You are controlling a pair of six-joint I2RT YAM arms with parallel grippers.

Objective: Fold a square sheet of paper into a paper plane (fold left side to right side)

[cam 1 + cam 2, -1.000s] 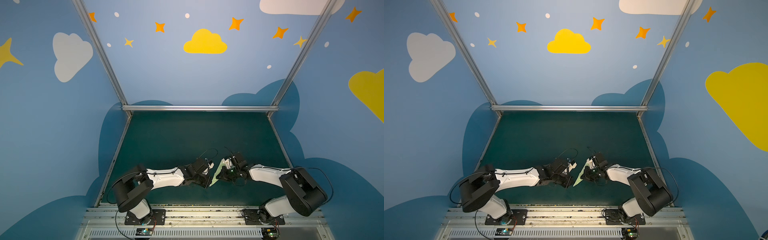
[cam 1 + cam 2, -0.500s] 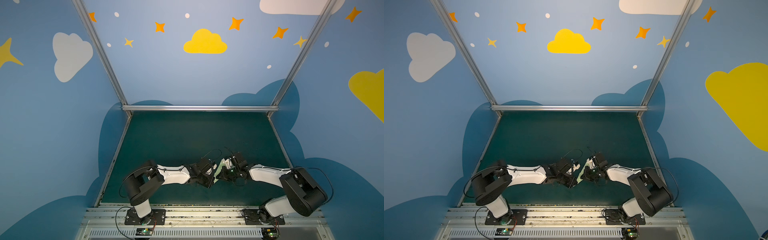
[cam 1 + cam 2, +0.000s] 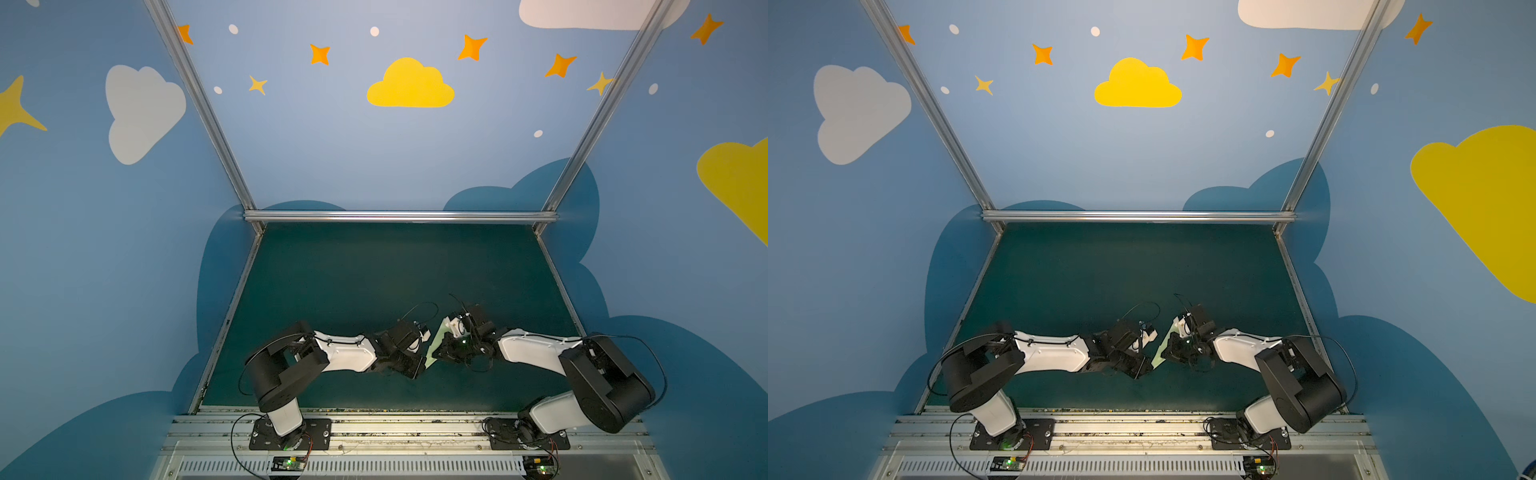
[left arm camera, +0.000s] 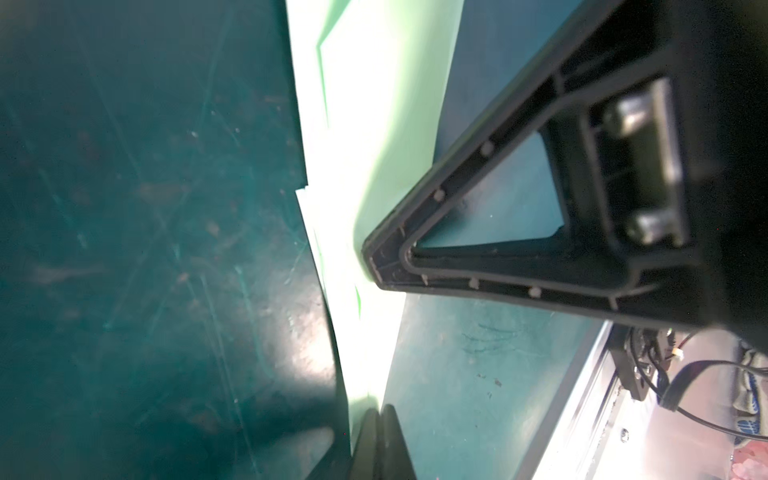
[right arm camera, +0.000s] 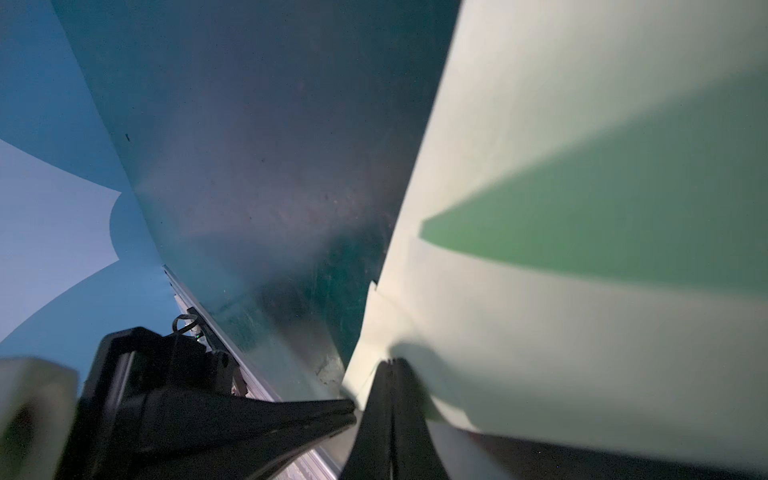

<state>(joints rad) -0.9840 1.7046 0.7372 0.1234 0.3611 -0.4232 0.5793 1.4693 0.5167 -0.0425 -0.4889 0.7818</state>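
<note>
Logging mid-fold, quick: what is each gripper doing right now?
Left gripper: shut, tips at the end of the paper plane; pinch unclear.
Right gripper: shut, tip pressing on the paper plane.

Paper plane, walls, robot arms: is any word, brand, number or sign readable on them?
None can be read. The paper plane is plain pale green; the walls carry only painted shapes, such as the yellow cloud; the arms show no label; any print on the small circuit boards is too small.
</note>
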